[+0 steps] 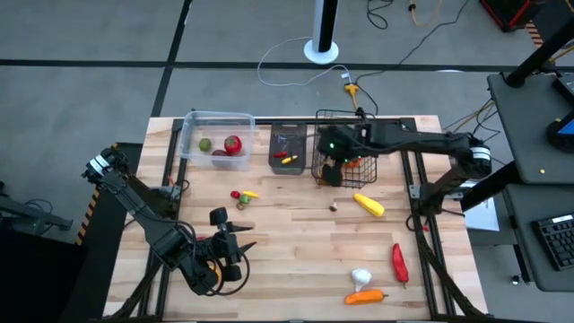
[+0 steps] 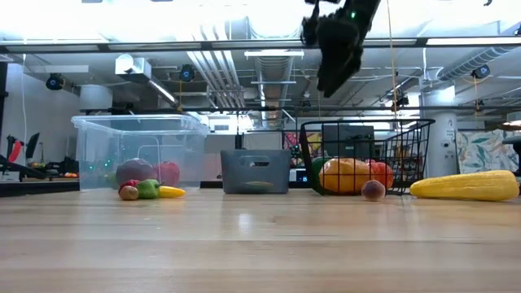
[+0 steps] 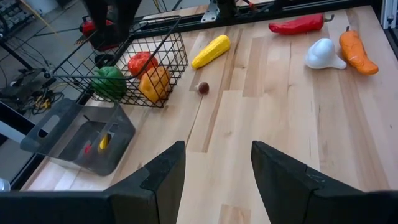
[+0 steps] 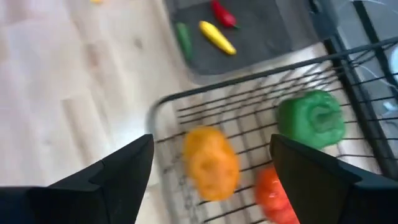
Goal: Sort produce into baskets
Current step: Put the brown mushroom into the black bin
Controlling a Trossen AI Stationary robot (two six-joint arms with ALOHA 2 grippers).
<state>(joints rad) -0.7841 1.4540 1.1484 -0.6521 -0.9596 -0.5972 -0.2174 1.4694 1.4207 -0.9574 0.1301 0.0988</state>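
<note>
My right gripper [image 1: 330, 170] is open and empty, above the black wire-mesh basket [image 1: 359, 118]; it also shows high in the low view [image 2: 332, 77]. In its wrist view [image 4: 211, 144] its fingers frame an orange pepper [image 4: 211, 163], a green pepper [image 4: 311, 118] and a red one [image 4: 272, 190], all on the basket floor. My left gripper [image 1: 244, 238] is open and empty near the table's near left corner. The clear tub [image 1: 193, 121] holds green, red and purple pieces. The dark bin [image 1: 287, 135] holds small peppers.
On the table lie a small red, green and yellow cluster [image 1: 242, 195], a small brown piece [image 1: 333, 206], a yellow corn cob [image 1: 369, 205], a red chili [image 1: 399, 262], white garlic [image 1: 360, 277] and an orange piece [image 1: 365, 296]. The middle of the table is bare wood.
</note>
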